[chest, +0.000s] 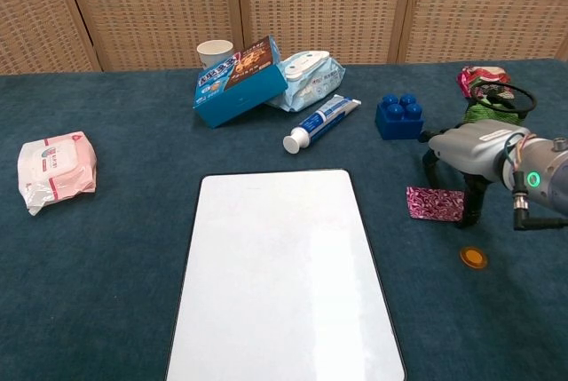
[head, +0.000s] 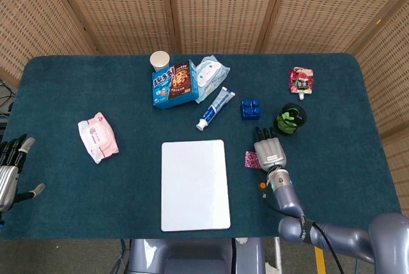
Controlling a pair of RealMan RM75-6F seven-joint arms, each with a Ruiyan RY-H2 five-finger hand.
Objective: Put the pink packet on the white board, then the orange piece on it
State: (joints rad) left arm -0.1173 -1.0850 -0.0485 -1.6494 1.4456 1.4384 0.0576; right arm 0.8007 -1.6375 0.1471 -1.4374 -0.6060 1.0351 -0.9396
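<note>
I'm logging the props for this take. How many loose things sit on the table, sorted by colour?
White: 3, board, cup, wipes pack
Blue: 3, box, brick, tube
Pink: 2, tissue pack, packet
Red: 1, pouch
Green: 1, cup
Orange: 1, piece
Total: 11

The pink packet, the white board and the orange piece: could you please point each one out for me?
pink packet (chest: 435,204), chest view, middle of its patterned face.
white board (chest: 282,274), chest view, bare centre.
orange piece (chest: 473,257), chest view, middle of the disc.
</note>
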